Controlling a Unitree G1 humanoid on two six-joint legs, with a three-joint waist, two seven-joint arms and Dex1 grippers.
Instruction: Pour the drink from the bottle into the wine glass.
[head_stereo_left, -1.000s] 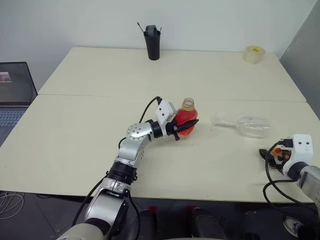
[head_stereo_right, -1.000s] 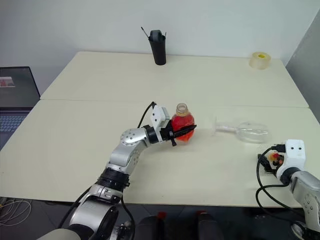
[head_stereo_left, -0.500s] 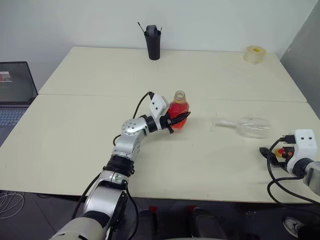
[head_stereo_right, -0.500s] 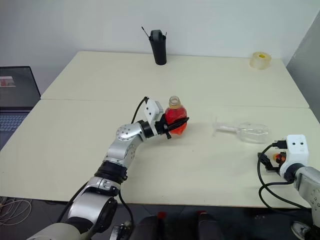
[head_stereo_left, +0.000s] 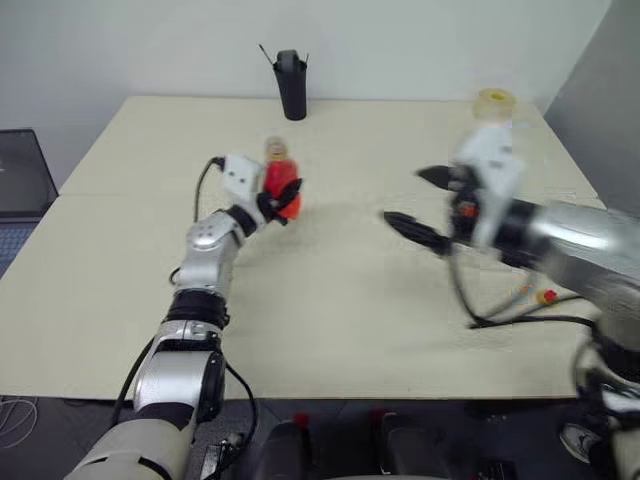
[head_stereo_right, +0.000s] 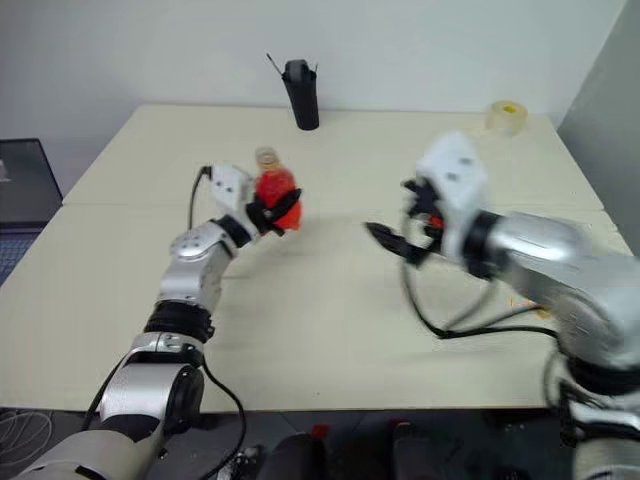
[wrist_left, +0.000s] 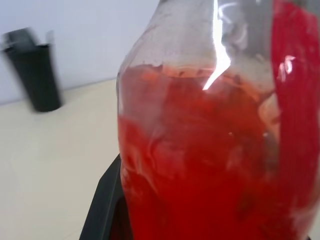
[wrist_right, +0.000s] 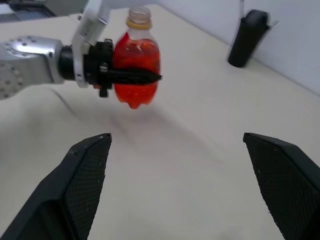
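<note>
Above the cream table (head_stereo_left: 330, 300), left gripper (wrist_right: 131, 76) clamps the small clear plastic bottle (wrist_right: 137, 62) of bright red drink (wrist_right: 136, 80), upright, uncapped, clear of the surface, right gripper (head_stereo_left: 425, 205) facing it, fingers spread wide and empty, tall black cup (head_stereo_left: 291, 84) at far edge.

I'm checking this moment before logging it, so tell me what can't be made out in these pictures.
- Left wrist view: the bottle is so close that the picture's edges cut off its neck and base, and it hides most of the left pincer.
- Head views: the right pincer is blurred, so fingertip detail is lost.
- Head views: the right arm covers the right part of the table, hiding whatever lies there.
</note>
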